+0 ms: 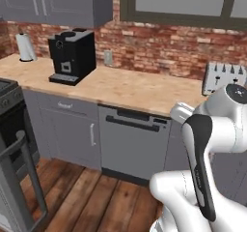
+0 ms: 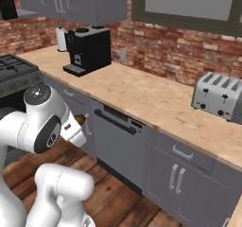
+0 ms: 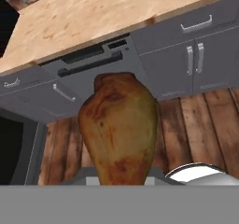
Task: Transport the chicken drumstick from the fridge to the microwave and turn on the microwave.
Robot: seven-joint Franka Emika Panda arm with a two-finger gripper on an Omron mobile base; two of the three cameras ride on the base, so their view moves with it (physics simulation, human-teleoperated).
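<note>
The chicken drumstick (image 3: 119,129) is seen large and close in the hand view, rising from the bottom edge where the end effector sits; the end effector is partly closed around it and the drumstick is held there, above the wooden floor (image 3: 205,120). Its skin is mottled brown and orange, with a narrower knob at the top. In the right base view a small brown piece of the drumstick (image 2: 81,119) is glimpsed just beyond the white arm (image 2: 45,122), in front of the grey cabinets.

Behind the drumstick, the dishwasher (image 3: 93,62) with its dark bar handle is set under the wooden bench (image 3: 107,13). To the right of the dishwasher, grey cabinet doors (image 3: 196,64) with pale handles are seen. On the bench, the black coffee machine (image 1: 72,56) is placed to the left of the dishwasher, with a paper towel roll (image 1: 25,47) further left. A silver toaster (image 2: 220,96) is placed on the bench well to the right of the dishwasher. A stove (image 2: 16,72) is seen left of the coffee machine.
</note>
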